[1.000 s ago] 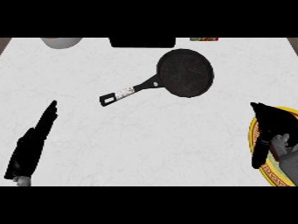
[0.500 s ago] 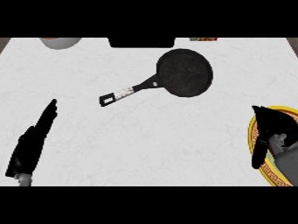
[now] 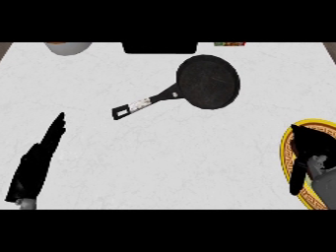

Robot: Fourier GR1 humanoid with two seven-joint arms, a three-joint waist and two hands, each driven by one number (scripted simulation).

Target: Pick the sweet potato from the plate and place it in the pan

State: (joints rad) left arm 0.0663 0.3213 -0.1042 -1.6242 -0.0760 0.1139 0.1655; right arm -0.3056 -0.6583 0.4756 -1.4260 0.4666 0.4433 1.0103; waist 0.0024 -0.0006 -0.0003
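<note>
Pan (image 3: 209, 81): empty, near worktop (image 3: 170, 162) far edge, awaiting delivery. Plate (image 3: 292, 147): right edge. Right hand (image 3: 312, 152): curled over plate to grasp; sweet potato hidden beneath, grip untellable. Left hand (image 3: 38, 160): fingers straight, resting near left corner.

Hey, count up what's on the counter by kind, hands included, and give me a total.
Pans: 1
Plates: 1
Bowls: 1, at the far edge, partly cut off
Robot hands: 2, left and right
Black objects: 1, at the far edge
Small colourful packages: 1, at the far edge
Total: 7
The sweet potato does not show; the right robot hand covers the plate.
</note>
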